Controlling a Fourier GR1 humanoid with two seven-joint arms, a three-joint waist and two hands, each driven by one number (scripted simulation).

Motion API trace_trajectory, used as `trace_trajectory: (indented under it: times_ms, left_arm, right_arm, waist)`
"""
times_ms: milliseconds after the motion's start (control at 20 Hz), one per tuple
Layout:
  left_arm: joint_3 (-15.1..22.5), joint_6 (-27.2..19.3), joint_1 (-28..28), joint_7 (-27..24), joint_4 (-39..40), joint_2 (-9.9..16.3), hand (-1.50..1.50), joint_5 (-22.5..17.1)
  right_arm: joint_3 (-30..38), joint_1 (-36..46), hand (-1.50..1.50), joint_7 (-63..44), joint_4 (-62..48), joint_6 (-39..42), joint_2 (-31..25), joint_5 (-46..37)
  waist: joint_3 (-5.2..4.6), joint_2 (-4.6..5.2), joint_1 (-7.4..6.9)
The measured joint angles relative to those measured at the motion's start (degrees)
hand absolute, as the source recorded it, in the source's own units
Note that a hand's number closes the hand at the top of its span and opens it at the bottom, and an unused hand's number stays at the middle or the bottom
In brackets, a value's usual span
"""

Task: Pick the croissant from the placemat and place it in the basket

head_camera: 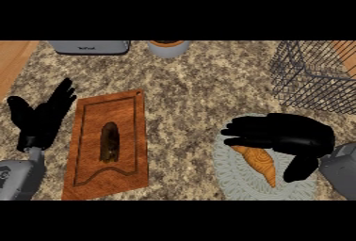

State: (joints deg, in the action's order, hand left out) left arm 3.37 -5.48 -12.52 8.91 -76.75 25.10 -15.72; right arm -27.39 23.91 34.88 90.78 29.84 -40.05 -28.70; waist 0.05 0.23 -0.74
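We are working the pick step: our right hand is hovering over the top end of the croissant, which is lying on the grey placemat at lower right. The fingers are stretching out flat toward the left, thumb hanging down on the right side of the croissant; nothing is being held, as far as we can tell, and whether the palm is touching the pastry is unclear. The wire basket is sitting at upper right, well apart from the placemat. Our left hand is resting open at the left edge, fingers up, beside a wooden cutting board with a dark item on it. A toaster and a cup are sitting at the far edge. Next, we are judging, the fingers need to curl round the croissant, then lift and carry it up-right to the basket.
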Motion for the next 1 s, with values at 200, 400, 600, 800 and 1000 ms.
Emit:
trace_trajectory:
  times_ms: [200,400,600,800,1000]
  left_arm:
    - [-1.2,0.4,0.5,0.7,-1.0,-0.1,0.0,0.5]
    - [-1.6,0.6,0.1,0.5,-0.3,-1.4,0.0,1.6]
    - [-2.4,1.2,1.4,0.8,-1.6,-1.9,0.0,2.4]
    - [-3.7,2.5,1.4,1.6,-1.7,-2.0,0.0,2.8]
    - [-4.3,2.8,1.5,2.0,-2.5,-2.7,0.0,3.4]
  right_arm:
    - [-3.5,-0.4,-1.5,1.1,-3.7,-2.7,3.0,-6.6]
    - [-4.9,1.0,-1.5,3.5,-8.7,-4.2,4.0,-11.7]
    - [-5.1,1.3,-1.5,6.0,-12.7,-6.5,4.8,-15.9]
    - [-3.4,2.6,-1.5,8.1,-15.6,-6.9,5.7,-17.6]
    - [-3.0,3.4,-1.5,10.4,-18.7,-7.9,6.1,-18.3]
  waist:
    - [-0.02,-0.1,0.16]
    - [-0.04,-0.12,0.27]
    - [-0.03,-0.16,0.33]
    - [-0.04,-0.18,0.41]
    - [-0.04,-0.18,0.35]
